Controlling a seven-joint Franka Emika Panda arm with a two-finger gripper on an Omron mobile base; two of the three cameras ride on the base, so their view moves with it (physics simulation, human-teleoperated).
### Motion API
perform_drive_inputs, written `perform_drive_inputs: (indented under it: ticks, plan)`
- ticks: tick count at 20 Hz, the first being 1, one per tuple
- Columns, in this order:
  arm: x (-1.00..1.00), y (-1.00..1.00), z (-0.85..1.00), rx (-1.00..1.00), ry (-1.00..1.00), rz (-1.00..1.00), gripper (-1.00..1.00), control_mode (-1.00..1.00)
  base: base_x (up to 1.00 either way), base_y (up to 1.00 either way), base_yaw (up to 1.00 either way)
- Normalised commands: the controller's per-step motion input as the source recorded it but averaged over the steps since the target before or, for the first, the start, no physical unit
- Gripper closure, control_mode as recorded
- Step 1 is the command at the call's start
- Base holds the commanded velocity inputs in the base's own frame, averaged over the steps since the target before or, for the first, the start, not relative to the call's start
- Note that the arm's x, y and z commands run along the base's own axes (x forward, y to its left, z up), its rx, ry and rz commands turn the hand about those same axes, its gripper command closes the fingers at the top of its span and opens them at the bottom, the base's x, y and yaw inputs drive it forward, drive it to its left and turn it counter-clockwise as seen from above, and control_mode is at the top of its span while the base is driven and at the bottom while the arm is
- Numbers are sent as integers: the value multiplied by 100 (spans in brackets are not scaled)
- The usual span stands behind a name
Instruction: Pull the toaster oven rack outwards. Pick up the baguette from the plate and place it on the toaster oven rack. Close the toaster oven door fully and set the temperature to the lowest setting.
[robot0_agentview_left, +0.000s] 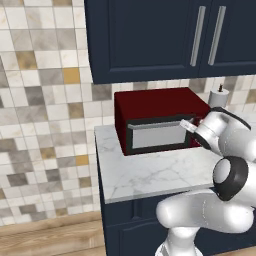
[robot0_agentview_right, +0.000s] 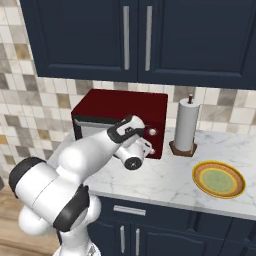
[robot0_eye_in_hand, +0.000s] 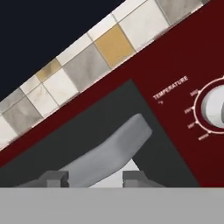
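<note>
With the black-framed glass toaster oven door (robot0_agentview_left: 159, 136) looking shut on the boxy dark red toaster oven (robot0_agentview_right: 120, 107), the door-closing step seems done or nearly so, w/ the two-finger gripper (robot0_eye_in_hand: 95, 178) right at the silver bar handle (robot0_eye_in_hand: 111, 151), fingertips either side of it; jaw width can't be judged. Next move prob. calls for backing off and shifting to the white round temperature knob (robot0_eye_in_hand: 214, 107). Round yellow-orange plate (robot0_agentview_right: 219, 180) sits bare on the marble counter (robot0_agentview_left: 150, 172), near the paper towel roll (robot0_agentview_right: 186, 125). Baguette & rack presumably inside, hidden behind glass. Knob cut off at frame edge, dial marks hard to read.
</note>
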Motion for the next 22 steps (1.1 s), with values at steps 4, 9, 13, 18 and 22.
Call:
perform_drive_inputs:
  ticks: [4, 9, 13, 18, 22]
  plan:
    - [3, -68, 40, 7, 30, -17, 100, -100, 0, 0, 0]
    - [0, -100, 43, 20, 25, -12, 100, -100, 0, 0, 0]
    - [0, -100, 39, 24, 18, -11, 100, -100, 0, 0, 0]
    - [0, -97, 37, 24, 15, -7, 100, -100, 0, 0, 0]
    - [13, -44, 16, 10, 18, -4, -100, -100, 0, 0, 0]
